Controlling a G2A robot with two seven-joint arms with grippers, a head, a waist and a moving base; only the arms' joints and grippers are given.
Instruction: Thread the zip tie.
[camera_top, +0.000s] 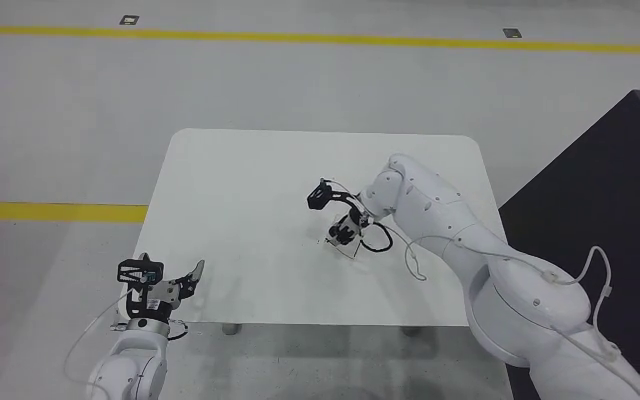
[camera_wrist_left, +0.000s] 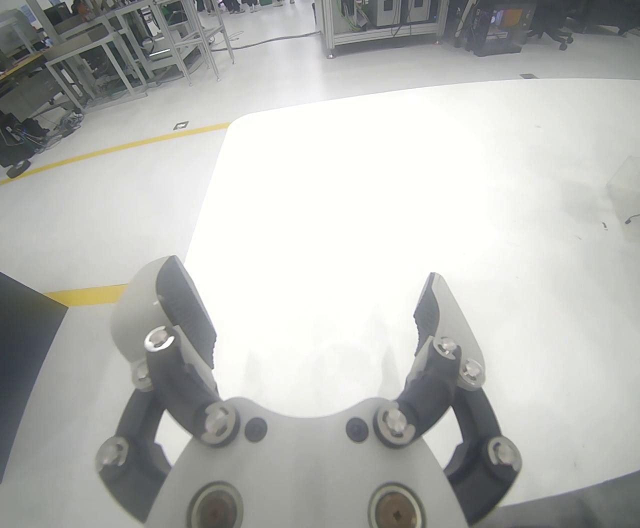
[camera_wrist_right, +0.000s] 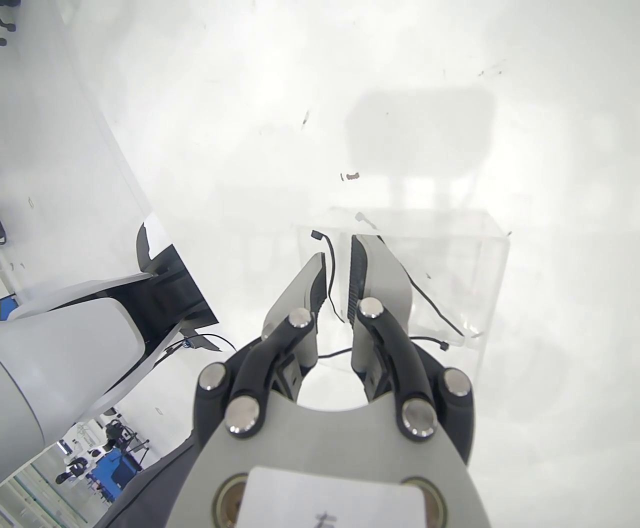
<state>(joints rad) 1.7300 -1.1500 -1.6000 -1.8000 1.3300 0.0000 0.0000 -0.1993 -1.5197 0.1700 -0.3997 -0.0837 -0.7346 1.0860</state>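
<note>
My left gripper (camera_wrist_left: 300, 270) hangs spread wide, holding nothing, over the near corner of the white table (camera_top: 250, 200). Farther in, near the table's middle, my right gripper (camera_wrist_right: 337, 247) is down at a clear box (camera_wrist_right: 500, 280). A black zip tie (camera_wrist_right: 327, 280) runs up through it, and I cannot tell whether it is clamped. Another black tie (camera_wrist_right: 435, 310) lies at the box just beside
</note>
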